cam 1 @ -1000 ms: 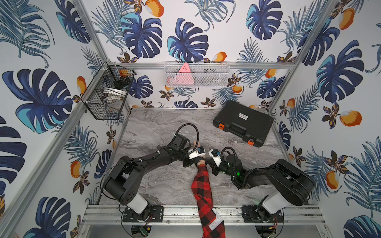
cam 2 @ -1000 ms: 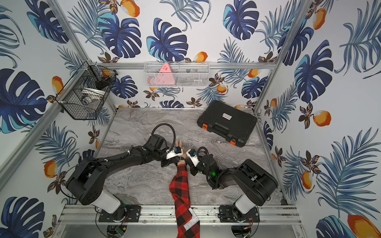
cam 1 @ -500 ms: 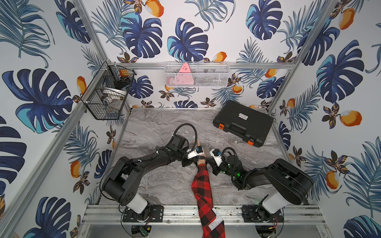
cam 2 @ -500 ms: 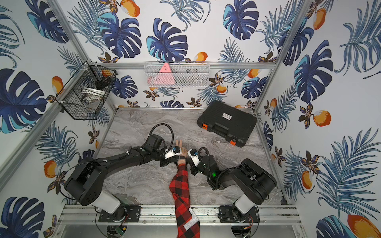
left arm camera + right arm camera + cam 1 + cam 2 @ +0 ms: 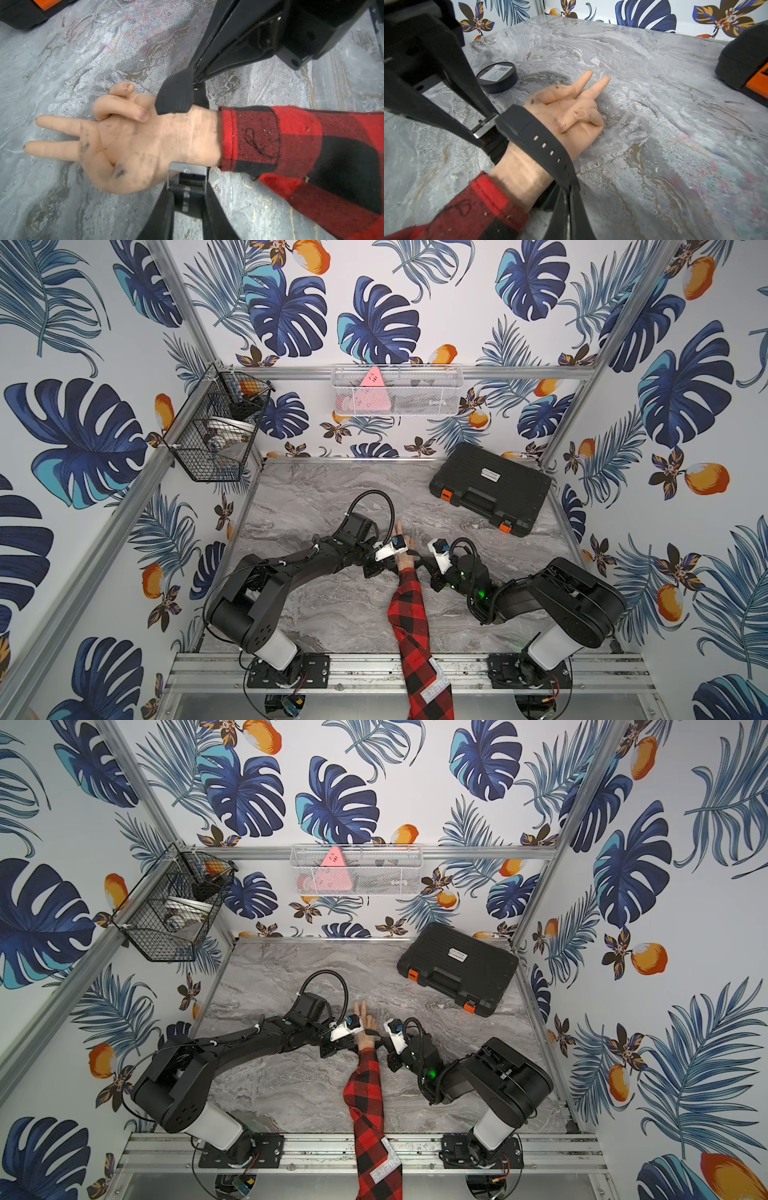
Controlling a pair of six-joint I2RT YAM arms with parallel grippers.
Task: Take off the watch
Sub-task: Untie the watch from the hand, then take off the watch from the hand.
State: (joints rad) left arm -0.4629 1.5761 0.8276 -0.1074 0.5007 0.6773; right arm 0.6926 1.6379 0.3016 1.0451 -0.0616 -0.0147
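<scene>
The marble tabletop carries a black case at its far right. A dummy arm in a red plaid sleeve lies palm up in the middle, 2 fingers out. The left hand pinches the metal buckle of the watch beside the wrist. The right hand is pressed together on the strap's free end at the other side. The watch is on the wrist, its holed strap across it. A black disc lies near the left hand.
</scene>
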